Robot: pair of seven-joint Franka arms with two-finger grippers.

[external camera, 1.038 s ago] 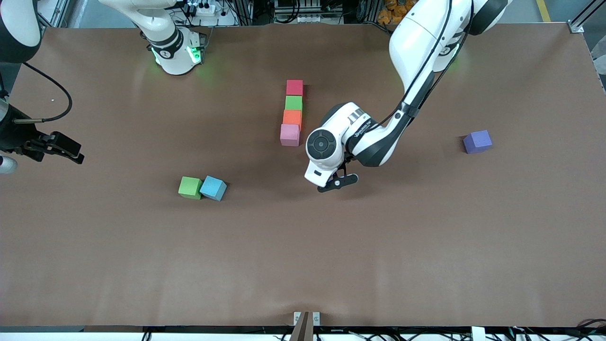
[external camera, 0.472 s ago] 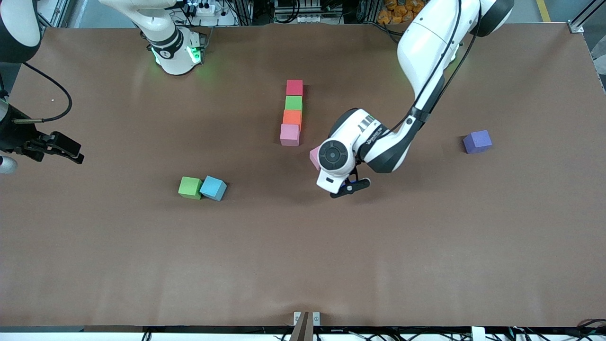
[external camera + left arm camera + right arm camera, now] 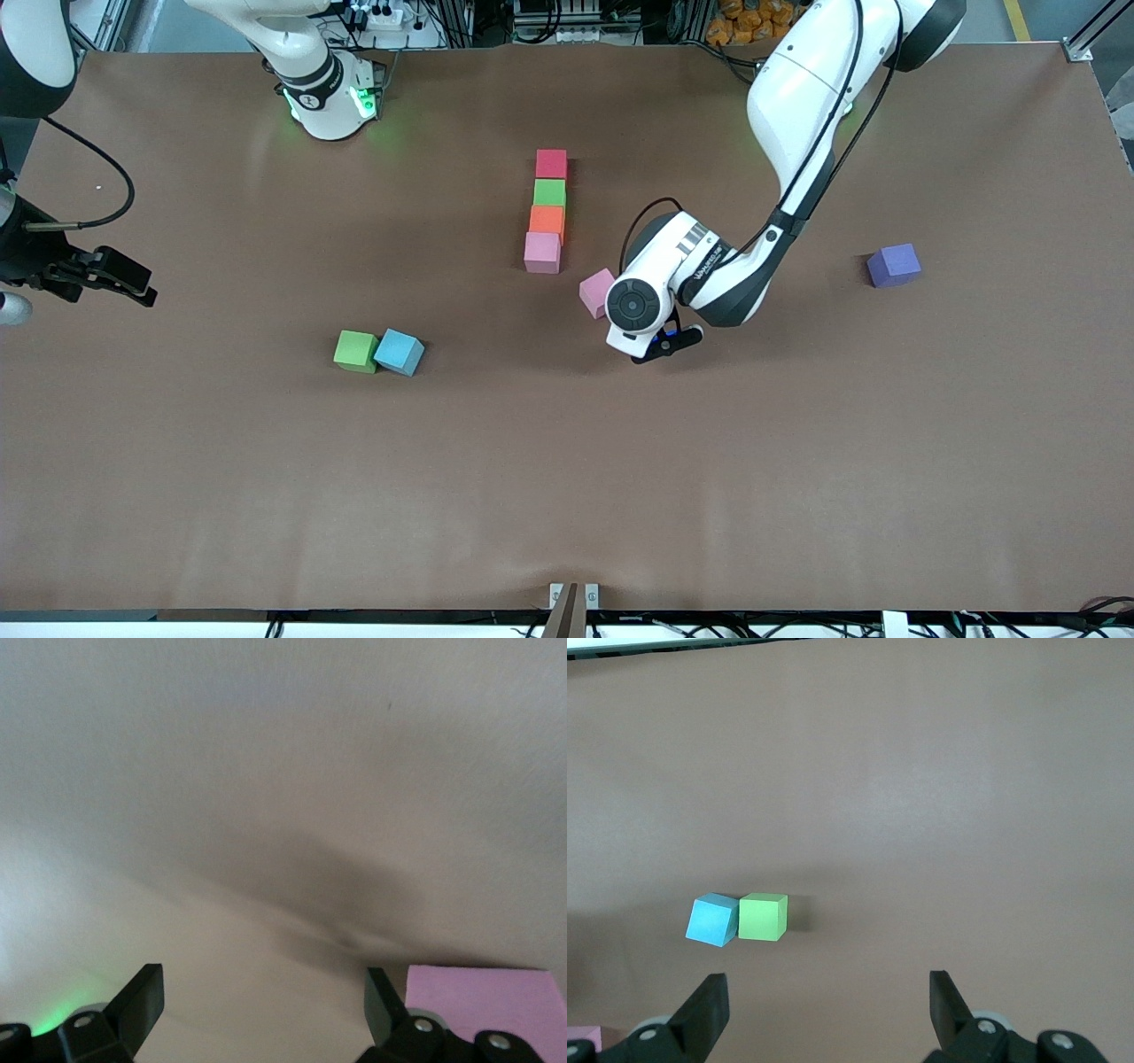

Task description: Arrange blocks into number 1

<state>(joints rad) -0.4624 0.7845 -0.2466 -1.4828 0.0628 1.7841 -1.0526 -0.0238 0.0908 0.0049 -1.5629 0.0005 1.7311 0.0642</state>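
While the right pincer (image 3: 133,285) waits spread at the table edge (image 3: 27,372), the left pincer (image 3: 666,344) (fingers apart) hangs beside a loose pink block (image 3: 598,291).

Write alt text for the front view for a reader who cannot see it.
The open left gripper hovers beside a loose pink block, near a column of red, green, orange and pink blocks.
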